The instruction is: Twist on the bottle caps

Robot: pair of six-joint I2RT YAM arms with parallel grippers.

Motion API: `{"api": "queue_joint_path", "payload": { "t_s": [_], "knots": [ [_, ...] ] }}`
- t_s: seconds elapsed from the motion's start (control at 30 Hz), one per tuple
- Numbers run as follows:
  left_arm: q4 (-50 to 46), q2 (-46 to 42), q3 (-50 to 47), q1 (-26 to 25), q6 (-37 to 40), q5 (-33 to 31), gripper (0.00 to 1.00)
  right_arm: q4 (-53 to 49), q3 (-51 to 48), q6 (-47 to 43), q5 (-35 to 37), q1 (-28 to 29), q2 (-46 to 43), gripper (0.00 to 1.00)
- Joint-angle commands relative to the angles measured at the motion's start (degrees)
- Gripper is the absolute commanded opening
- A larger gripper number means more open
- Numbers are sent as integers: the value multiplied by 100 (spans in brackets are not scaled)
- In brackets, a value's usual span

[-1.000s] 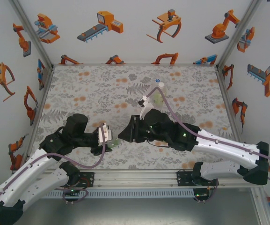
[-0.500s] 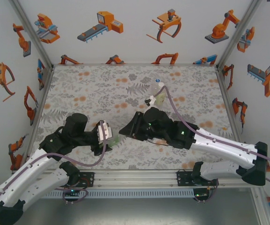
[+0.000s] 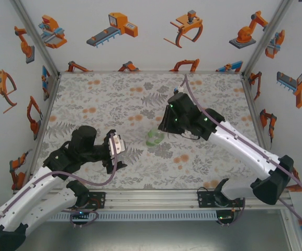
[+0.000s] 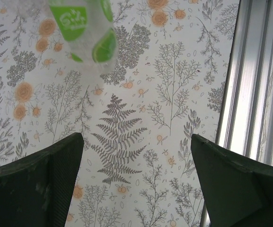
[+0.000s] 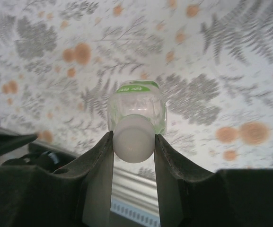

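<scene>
Reaching over the floral table point(image 3: 98, 99), the left gripper point(image 4: 136, 139) is spread wide beside the green-labelled bottle point(image 3: 154, 138) at mid-table, while the right gripper point(image 5: 133, 138) pinches the bottle's white cap point(image 5: 134, 142).

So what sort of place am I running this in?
Probably a lab robot cell: white walls with orange robot pictures, aluminium posts at the corners, and a floral table with a mounting rail.

The left gripper point(image 4: 136, 142) has its jaws wide apart. The right gripper point(image 5: 133, 136), arm stretched forward, pinches a bottle cap point(image 5: 134, 145) between its fingertips.
</scene>
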Motion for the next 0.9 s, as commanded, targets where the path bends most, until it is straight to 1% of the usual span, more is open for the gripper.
{"api": "queue_joint_path", "payload": {
  "t_s": [0.0,0.13,0.33,0.5,0.7,0.8,0.87],
  "knots": [
    [39,51,98,0,-61,2,86,-480,504,-1090,88,-391,402,0],
    [29,66,98,1,-52,-13,86,-565,1326,-1652,144,-574,1186,0],
    [39,101,84,0,-46,-35,86,-968,2875,-2248,225,-730,2568,0],
    [38,185,89,-2,-41,-9,86,-1361,4121,-2690,481,-885,3597,0],
    [22,253,98,0,-31,8,86,-1618,5279,-2828,273,-1108,4521,0],
    [23,263,97,5,-31,17,86,-1735,5632,-2861,156,-1146,4836,0],
    [23,273,98,2,-33,16,86,-1732,5697,-2852,53,-1146,4952,0]
  ]
}}
